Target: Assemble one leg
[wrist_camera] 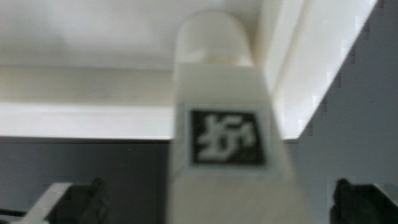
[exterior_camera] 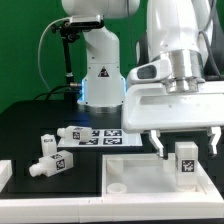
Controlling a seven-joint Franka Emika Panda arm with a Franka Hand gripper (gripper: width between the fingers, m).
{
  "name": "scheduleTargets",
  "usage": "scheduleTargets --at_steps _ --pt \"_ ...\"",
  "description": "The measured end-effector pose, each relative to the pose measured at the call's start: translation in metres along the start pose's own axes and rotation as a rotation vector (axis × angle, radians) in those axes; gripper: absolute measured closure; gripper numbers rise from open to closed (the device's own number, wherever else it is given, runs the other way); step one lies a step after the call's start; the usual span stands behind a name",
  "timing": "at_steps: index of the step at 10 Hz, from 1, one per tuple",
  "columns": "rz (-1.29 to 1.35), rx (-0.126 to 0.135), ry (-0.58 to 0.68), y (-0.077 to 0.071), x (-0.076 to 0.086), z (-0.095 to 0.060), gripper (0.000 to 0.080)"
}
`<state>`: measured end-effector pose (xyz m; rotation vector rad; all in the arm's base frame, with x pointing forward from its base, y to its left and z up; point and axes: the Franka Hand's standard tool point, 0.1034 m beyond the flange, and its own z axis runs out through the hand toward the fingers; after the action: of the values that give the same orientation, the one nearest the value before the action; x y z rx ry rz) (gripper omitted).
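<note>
Your gripper hangs over the exterior view's right side with its jaws apart. One finger stands on each side of the leg without touching it, and the wrist view shows clear gaps between the dark fingertips and the post. I judge the jaws straddle it so that closing would catch it squarely on two flat faces.

At the exterior view's left edge a white part is cut off by the frame, and you cannot tell what it is. Just beside it on the black table are the near spare leg, on its side, and the middle spare leg, upright on end, close together. They look parked there, well apart from the work.

A third spare leg lies next, at the end of the marker board, in front of the arm's base.

Then comes the flat white rimmed panel, lying flat near the front. The task's leg stands upright at its near corner on the exterior view's right, with a tagged face toward the camera. It probably stands that way so the stub end meets the panel's corner socket. You cannot see whether the stub is seated, so treat the joint as unconfirmed.
</note>
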<state>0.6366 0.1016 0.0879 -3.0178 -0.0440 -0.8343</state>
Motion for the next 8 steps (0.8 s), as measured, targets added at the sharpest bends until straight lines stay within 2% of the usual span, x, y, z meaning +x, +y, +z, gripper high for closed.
scheduleTargets --at_steps 1,2,4,5,7,8 --pt "0.016 0.012 -0.068 0.002 0.002 -0.002 0.0155" --pt "0.045 0.03 -0.187 -0.005 -0.002 0.001 0.0155" --pt "0.08 0.044 -0.364 -0.004 0.005 0.002 0.0151" --pt "0.093 0.045 -0.412 -0.006 0.01 0.002 0.0151" --pt "0.077 0.029 -0.441 -0.007 0.007 0.009 0.0151" --pt "0.109 0.023 -0.438 -0.007 0.008 0.009 0.0237"
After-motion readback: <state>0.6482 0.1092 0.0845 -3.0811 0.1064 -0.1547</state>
